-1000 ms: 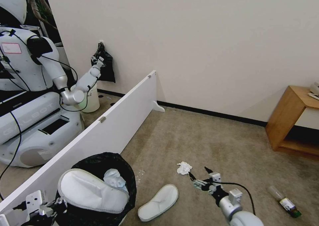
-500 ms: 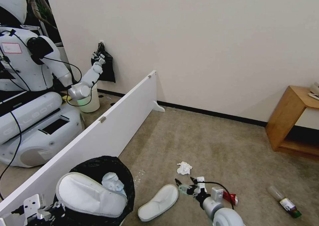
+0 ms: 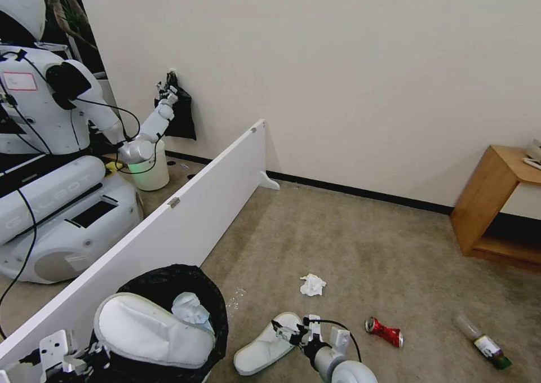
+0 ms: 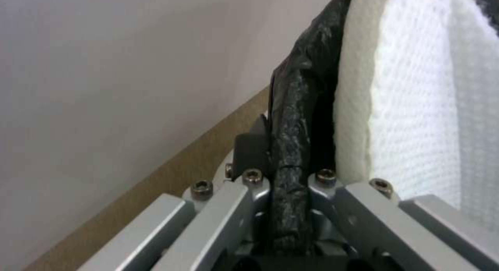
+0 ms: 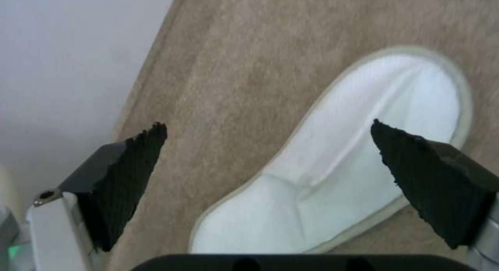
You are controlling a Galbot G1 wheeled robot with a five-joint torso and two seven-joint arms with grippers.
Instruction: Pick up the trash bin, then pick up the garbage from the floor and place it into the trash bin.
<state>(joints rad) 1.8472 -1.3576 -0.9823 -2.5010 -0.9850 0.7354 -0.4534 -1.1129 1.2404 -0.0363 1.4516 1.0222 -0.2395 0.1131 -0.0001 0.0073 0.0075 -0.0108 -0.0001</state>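
The trash bin (image 3: 211,293), lined with a black bag, hangs at the lower left with my left gripper (image 3: 84,353) shut on its rim. In the left wrist view the bag's folded edge (image 4: 294,119) is clamped between the jaws of my left gripper (image 4: 288,177). A white slipper (image 3: 152,329) and a tissue (image 3: 189,307) lie inside it. My right gripper (image 3: 292,328) is open just above the second slipper (image 3: 262,346) on the carpet; in the right wrist view that slipper (image 5: 364,154) lies under my right gripper (image 5: 268,128). Garbage on the floor: a tissue (image 3: 311,285), a red can (image 3: 384,332), a bottle (image 3: 483,342).
A low white partition board (image 3: 186,214) runs along the left. Behind it stand another robot (image 3: 51,146) and a plain white bin (image 3: 152,173). A wooden side table (image 3: 496,203) stands at the right wall. Open carpet lies ahead.
My right gripper has swung left and nearer, from beside the floor tissue to over the slipper, uncovering the red can. The other robot's arm has lifted.
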